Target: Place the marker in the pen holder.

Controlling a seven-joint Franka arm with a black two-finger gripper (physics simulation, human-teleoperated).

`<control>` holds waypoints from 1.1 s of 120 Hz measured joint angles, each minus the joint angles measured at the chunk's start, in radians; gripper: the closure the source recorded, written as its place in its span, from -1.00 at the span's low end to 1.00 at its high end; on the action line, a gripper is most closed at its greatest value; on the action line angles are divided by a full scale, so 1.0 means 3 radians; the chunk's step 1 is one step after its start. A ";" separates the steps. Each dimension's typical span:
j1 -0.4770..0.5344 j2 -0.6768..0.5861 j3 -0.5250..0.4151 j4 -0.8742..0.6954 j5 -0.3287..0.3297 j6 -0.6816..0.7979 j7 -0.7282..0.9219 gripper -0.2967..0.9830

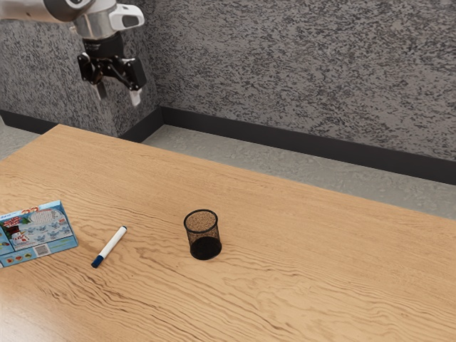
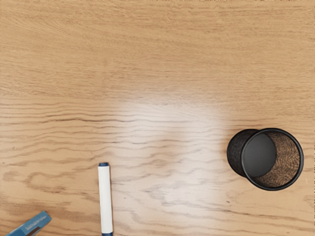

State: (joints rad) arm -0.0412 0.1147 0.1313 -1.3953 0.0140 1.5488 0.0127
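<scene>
In the exterior view, the arm (image 1: 96, 20) came from the exterior view's left and held its gripper (image 1: 118, 94) high, above the level of the table (image 1: 285, 292) and toward the side of its visible far corner. The two fingers stood apart with nothing between them, which seemed a suitable preparation for receiving a slim barrel. The marker (image 1: 110, 246) lay flat on the table, well in from the far edge, between the box (image 1: 39, 234) and the pen holder (image 1: 204, 239), and nearer to the box. Its blue cap (image 1: 97, 262) pointed away from that far edge. The pen holder stood upright with its mouth upward, so it could accept the marker from above; because the marker was lying, it would probably need to be turned upright after the grasp. In the wrist view, the marker was touching neither the box nor the pen holder, so both its long sides were free for a grip. Inside the pen holder the bare bottom was visible, and nothing occupied it. The next step, one could judge, was to descend over the barrel, with some care not to brush the neighbouring box.
</scene>
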 joint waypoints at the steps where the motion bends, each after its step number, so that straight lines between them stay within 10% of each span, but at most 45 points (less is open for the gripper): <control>1: -0.0001 -0.0001 0.0000 0.0002 0.0000 0.0000 0.0000 -0.54; 132: -0.0017 0.0071 0.0222 -0.2588 0.0296 0.2278 0.0405 -0.54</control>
State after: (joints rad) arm -0.0462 0.1362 0.1980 -2.1717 0.1027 2.2322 0.1341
